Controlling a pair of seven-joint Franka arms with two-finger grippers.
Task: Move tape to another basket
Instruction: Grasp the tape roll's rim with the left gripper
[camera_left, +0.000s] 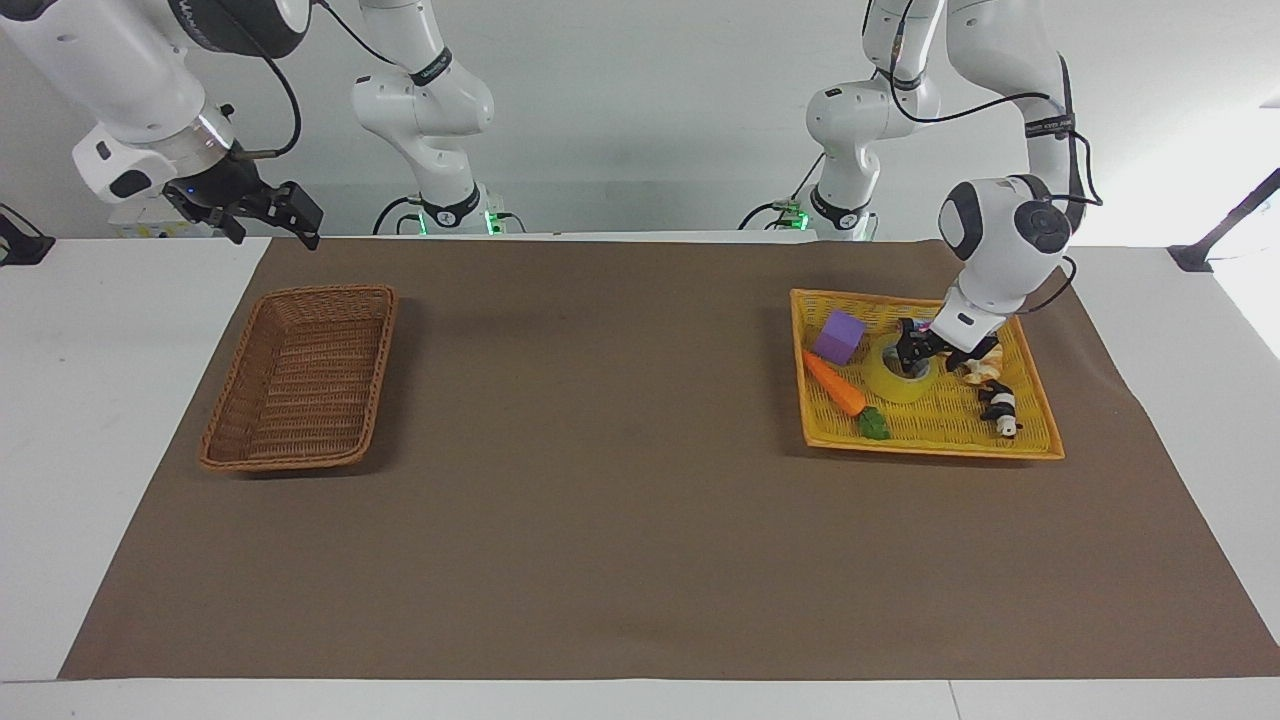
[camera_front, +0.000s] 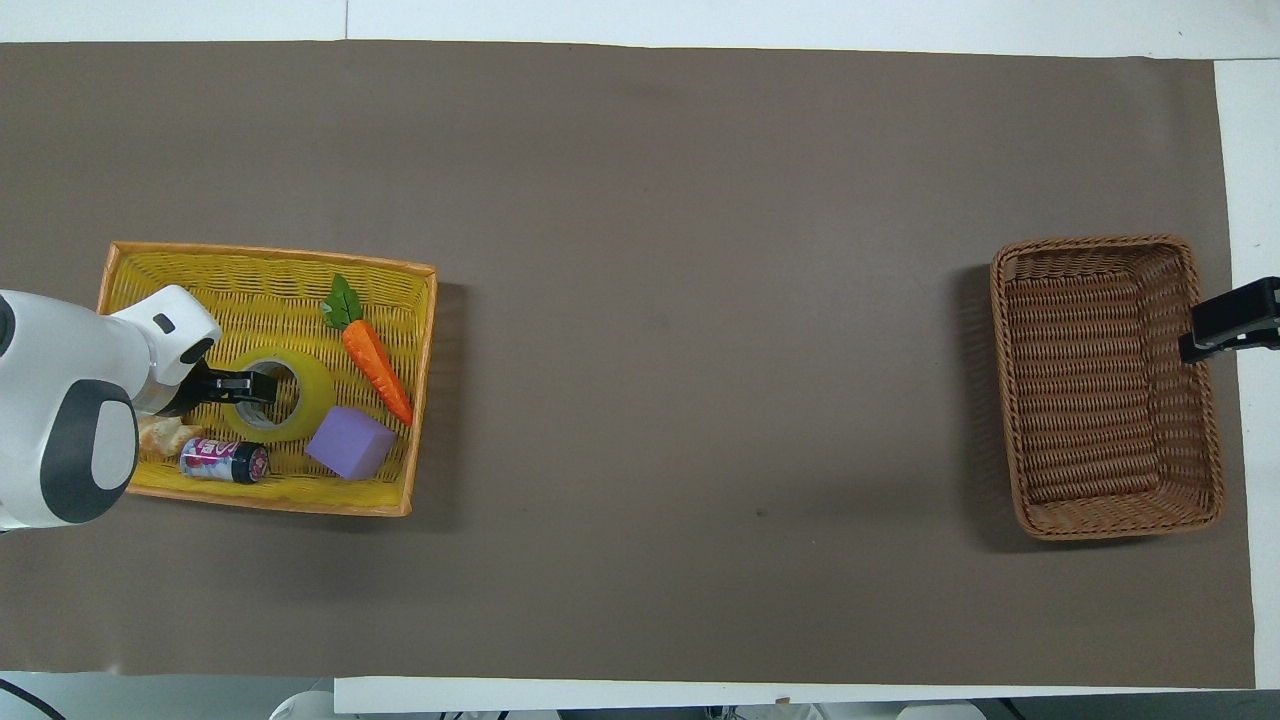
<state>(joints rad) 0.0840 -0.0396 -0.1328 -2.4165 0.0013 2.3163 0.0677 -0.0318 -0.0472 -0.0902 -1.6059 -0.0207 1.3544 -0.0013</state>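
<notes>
The yellow tape (camera_left: 897, 384) (camera_front: 312, 391) lies flat in the bright yellow flat basket (camera_left: 930, 449) (camera_front: 270, 500) at the left arm's end. My left gripper (camera_left: 914, 353) (camera_front: 243, 387) is open and low over the tape, its fingers around the roll's wall on the side toward the croissant. The dark brown wicker basket (camera_left: 385, 340) (camera_front: 1100, 243) stands with nothing in it at the right arm's end. My right gripper (camera_left: 275, 212) (camera_front: 1228, 320) waits raised over the table's edge beside the brown basket.
The yellow basket also holds an orange toy carrot (camera_left: 835, 385) (camera_front: 375, 355), a purple block (camera_left: 838, 336) (camera_front: 350, 443), a small can (camera_left: 1000, 408) (camera_front: 222, 460) and a croissant (camera_left: 982, 368) (camera_front: 165, 433). A brown mat (camera_left: 600, 480) covers the table between the baskets.
</notes>
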